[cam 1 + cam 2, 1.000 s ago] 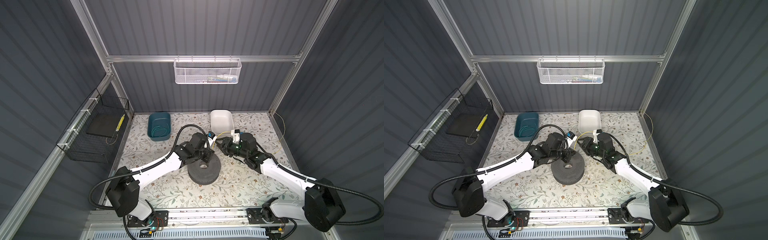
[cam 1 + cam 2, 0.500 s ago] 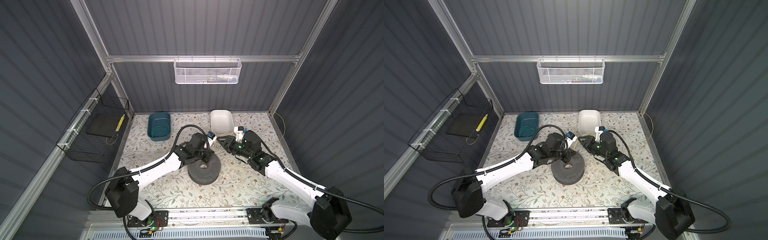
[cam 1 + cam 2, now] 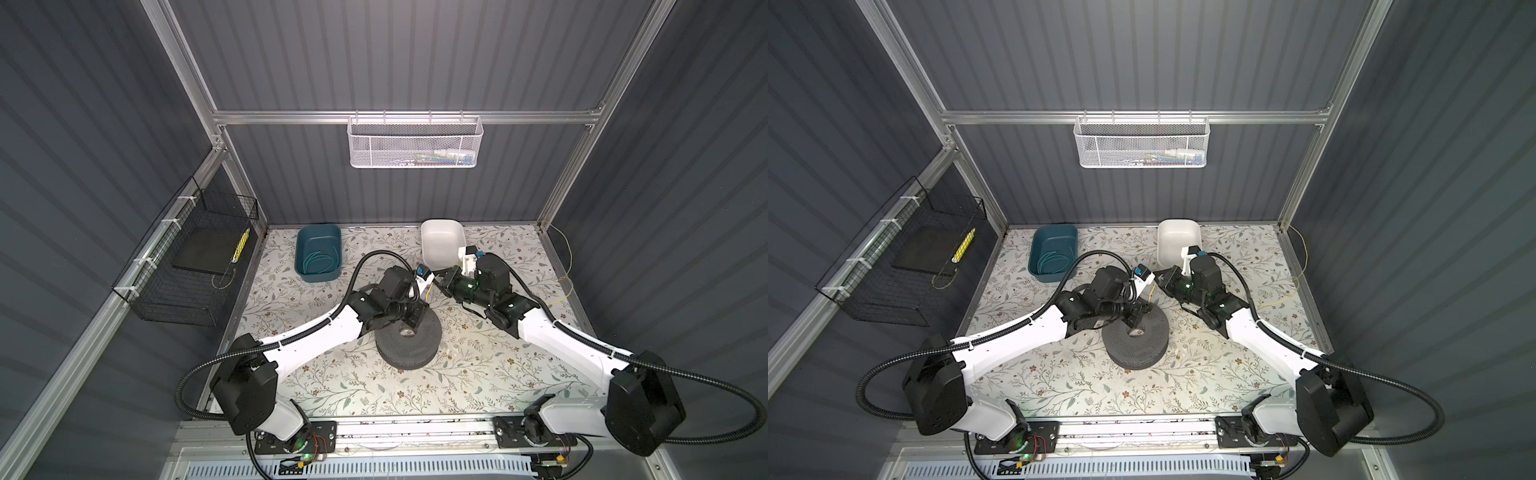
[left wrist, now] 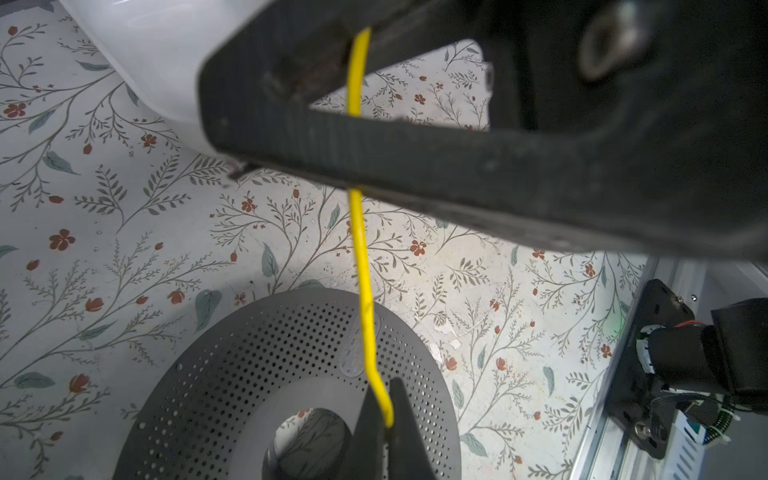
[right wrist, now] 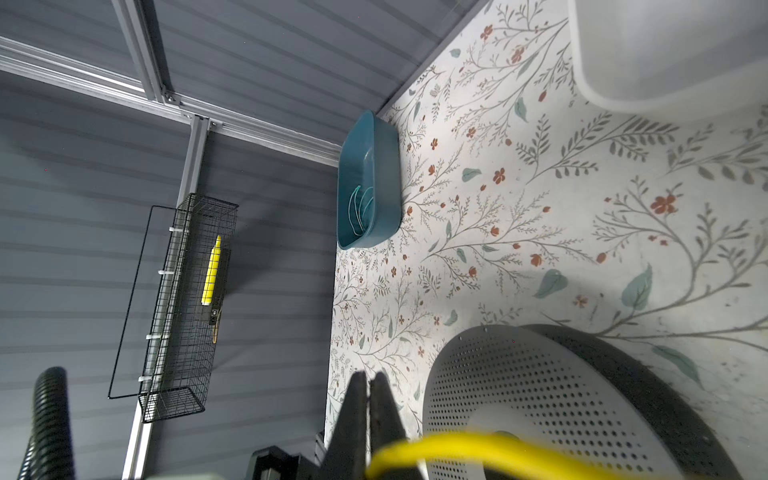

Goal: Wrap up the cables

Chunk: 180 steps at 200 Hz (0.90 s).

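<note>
The thin, bright yellow wire [image 4: 360, 249] hangs in the air as a nearly straight span between the two arms, above the far edge of a dark grey, perforated round spool [image 3: 409, 347] with an open hub. The left fingers [image 4: 368, 440] are pressed together on the wire's lower end, over the spool. The right fingers [image 4: 374, 153] are also closed, with the wire passing between them, which reads as a second grip. In both top views the rest of the wire trails loosely over the floral-patterned surface [image 3: 332, 382] to the right and climbs the rear right corner post.

The step in hand looks like laying the wire onto the spool. The left end should serve as a fixed anchor while the right arm carries its end around the rim. Tension should be light and even, so that the turns seat without the wire slipping out or kinking. The slack by the post may snag, so pulls should be gentle.

Behind the arms, a teal rectangular plastic bin [image 3: 300, 249] holds a coil of thin teal-green wire [image 3: 318, 262]. The white plastic bin [image 3: 440, 243] beside it looks empty. A white mesh basket [image 3: 374, 145] on the back rail holds small items that are too small to tell apart. A black wire basket [image 3: 166, 299] on the left wall holds a dark flat slab [image 3: 203, 249] and a yellow stick-shaped piece [image 3: 241, 245].
</note>
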Available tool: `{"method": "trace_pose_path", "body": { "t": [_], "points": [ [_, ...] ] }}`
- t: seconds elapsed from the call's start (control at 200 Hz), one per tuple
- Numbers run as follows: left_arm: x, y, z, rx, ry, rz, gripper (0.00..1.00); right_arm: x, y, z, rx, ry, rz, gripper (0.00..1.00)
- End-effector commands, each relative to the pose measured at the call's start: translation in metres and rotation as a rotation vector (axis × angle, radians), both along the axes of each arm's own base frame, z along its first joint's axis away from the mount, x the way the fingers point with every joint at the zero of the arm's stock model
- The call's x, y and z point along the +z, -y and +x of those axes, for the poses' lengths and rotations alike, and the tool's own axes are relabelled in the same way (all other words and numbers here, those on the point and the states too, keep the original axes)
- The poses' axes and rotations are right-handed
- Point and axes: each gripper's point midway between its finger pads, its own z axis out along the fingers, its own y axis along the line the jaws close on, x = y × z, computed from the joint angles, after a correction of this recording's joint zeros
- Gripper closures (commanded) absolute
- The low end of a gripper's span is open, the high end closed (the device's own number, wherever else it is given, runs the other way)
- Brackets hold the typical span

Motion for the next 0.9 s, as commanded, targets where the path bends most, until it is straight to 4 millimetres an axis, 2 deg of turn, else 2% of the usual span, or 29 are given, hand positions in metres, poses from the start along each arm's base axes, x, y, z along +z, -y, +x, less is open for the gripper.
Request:
{"method": "trace_pose_path", "body": {
  "t": [0.0,0.09,0.12,0.19,0.225,0.305,0.39,0.485,0.565,0.645,0.765,0.895],
  "points": [
    [0.01,-0.007,0.004,0.008,0.024,-0.01,1.0,-0.002,0.007,-0.01,0.001,0.016,-0.037,1.0],
    [0.01,-0.012,0.003,0.012,0.032,-0.001,0.99,-0.001,0.015,-0.013,-0.014,0.032,-0.062,1.0],
    [0.01,-0.014,0.002,0.013,0.033,0.003,0.9,0.0,0.016,-0.014,-0.014,0.042,-0.069,1.0],
    [0.01,-0.021,-0.001,0.021,0.039,0.009,0.54,0.003,0.02,-0.015,-0.017,0.059,-0.091,1.0],
    [0.012,-0.027,-0.003,0.036,0.05,0.009,0.44,0.005,0.022,-0.015,-0.019,0.07,-0.099,1.0],
    [0.015,-0.05,-0.004,0.113,0.083,0.002,0.35,0.008,0.027,-0.014,-0.028,0.093,-0.106,1.0],
    [0.014,-0.087,-0.002,0.256,0.087,-0.049,0.24,0.008,0.029,-0.016,-0.021,0.107,-0.108,1.0],
    [-0.007,-0.131,0.002,0.41,-0.031,-0.178,0.19,0.005,0.029,-0.019,-0.008,0.119,-0.106,1.0],
    [-0.027,-0.152,0.005,0.474,-0.18,-0.304,0.19,0.003,0.028,-0.019,0.001,0.121,-0.105,1.0],
    [-0.038,-0.152,0.005,0.449,-0.311,-0.438,0.19,0.003,0.026,-0.019,0.018,0.125,-0.096,1.0],
    [-0.054,-0.141,0.006,0.378,-0.473,-0.583,0.23,0.004,0.025,-0.02,0.03,0.13,-0.09,1.0],
    [-0.069,-0.134,0.008,0.351,-0.542,-0.63,0.29,-0.001,0.03,-0.021,0.02,0.121,-0.089,1.0]
  ]
}}
